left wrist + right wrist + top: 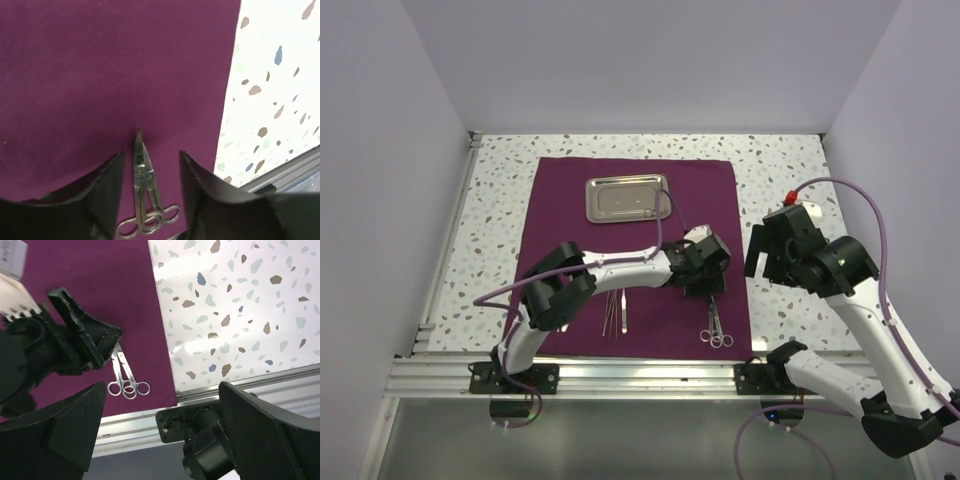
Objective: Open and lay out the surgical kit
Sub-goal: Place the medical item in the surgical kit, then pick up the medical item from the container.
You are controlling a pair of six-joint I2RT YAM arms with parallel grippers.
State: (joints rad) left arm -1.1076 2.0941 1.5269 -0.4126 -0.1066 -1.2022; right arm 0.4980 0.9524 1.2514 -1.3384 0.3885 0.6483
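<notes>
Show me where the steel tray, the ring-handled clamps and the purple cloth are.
steel tray (626, 199): top view, on its bare floor.
ring-handled clamps (143, 175): left wrist view, at the pivot.
purple cloth (558, 205): top view, on the bare part left of the tray.

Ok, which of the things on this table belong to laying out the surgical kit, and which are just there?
Part of the job:
purple cloth
steel tray
ring-handled clamps
thin instruments

Just there:
speckled table
metal rail along its near edge
purple cable on the right arm
</notes>
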